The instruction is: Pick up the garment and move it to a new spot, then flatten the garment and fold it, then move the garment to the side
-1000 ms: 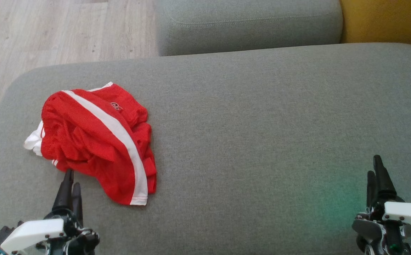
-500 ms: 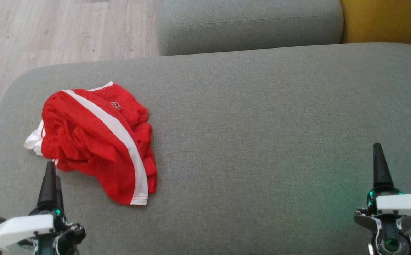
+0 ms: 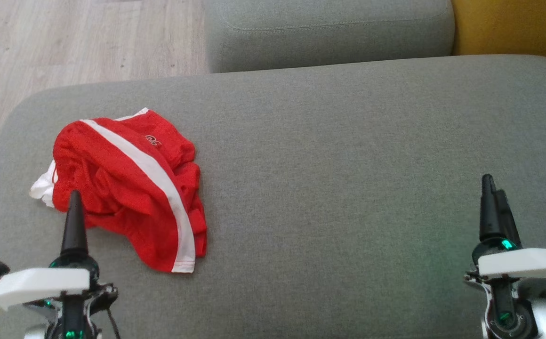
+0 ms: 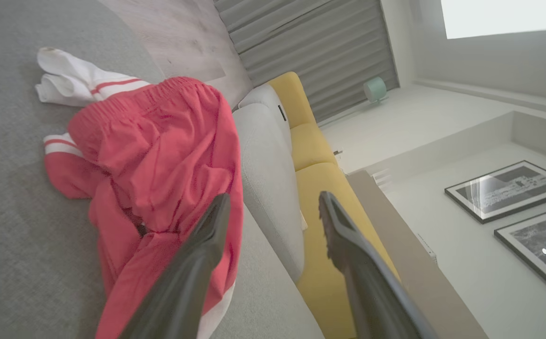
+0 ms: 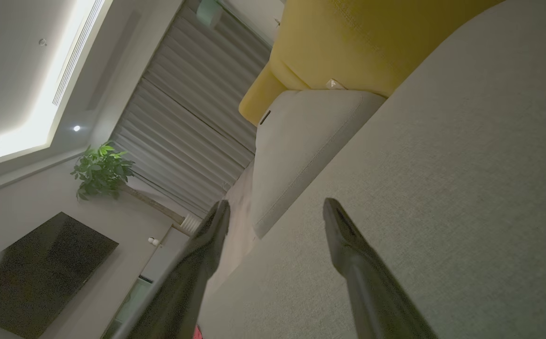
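Red garment [image 3: 127, 155] at tips of left gripper [image 3: 74, 200]; right gripper [image 3: 493, 186] apart; both wide-open, empty.

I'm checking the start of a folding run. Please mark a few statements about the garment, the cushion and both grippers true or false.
1. The red garment lies crumpled on the grey cushion. True.
2. The left gripper is shut on the garment. False: its fingers stand apart, holding nothing.
3. The right gripper is open and empty. True.
4. The garment lies at the robot's right. False: it lies at the left, near the left gripper.
5. Wood floor shows beyond the cushion. True.
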`<state>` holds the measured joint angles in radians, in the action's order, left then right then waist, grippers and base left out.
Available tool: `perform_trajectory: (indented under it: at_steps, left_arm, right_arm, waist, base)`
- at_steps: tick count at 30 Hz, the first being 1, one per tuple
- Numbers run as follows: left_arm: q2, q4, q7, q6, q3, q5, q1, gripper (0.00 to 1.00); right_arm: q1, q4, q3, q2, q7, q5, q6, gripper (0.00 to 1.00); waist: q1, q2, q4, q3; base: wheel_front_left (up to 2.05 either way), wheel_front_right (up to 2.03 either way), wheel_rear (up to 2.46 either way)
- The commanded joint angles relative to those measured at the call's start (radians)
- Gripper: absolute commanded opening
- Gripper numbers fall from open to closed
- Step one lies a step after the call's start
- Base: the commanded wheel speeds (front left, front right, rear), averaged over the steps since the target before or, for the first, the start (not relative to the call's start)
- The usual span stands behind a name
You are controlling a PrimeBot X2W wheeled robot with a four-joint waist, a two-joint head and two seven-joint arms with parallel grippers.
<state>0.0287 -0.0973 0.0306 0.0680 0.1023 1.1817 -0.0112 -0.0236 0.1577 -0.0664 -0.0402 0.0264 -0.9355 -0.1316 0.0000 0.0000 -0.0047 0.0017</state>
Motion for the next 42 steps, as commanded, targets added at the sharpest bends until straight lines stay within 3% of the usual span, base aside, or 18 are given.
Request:
perform_trajectory:
  at_steps: [1,19,25,42]
  left_arm:
    - [0.014,0.055,0.013,-0.007,0.002,-0.045,0.041,1.00]
    - [0.019,0.125,0.066,-0.053,-0.160,-0.473,0.020,1.00]
    - [0.062,0.133,0.084,-0.115,-0.235,-0.592,0.021,1.00]
    - [0.171,0.119,0.130,-0.290,-0.436,-0.788,0.047,1.00]
  right_arm:
    - [-0.034,-0.048,0.017,-0.006,0.016,0.045,0.000,1.00]
    - [-0.023,-0.069,0.075,-0.007,0.069,0.348,0.001,1.00]
    - [-0.019,-0.080,0.088,-0.007,0.087,0.430,0.001,1.00]
    - [-0.001,-0.080,0.109,-0.008,0.134,0.665,0.001,1.00]
  waist:
    - [0.0000,0.0000,-0.001,0.000]
    - [0.0000,0.0000,0.000,0.000]
    - [0.0000,0.0000,0.001,0.000]
    - [0.0000,0.0000,0.000,-0.004]
  base:
    - [0.00,0.00,0.00]
    - [0.00,0.00,0.00]
    - [0.00,0.00,0.00]
    - [0.00,0.00,0.00]
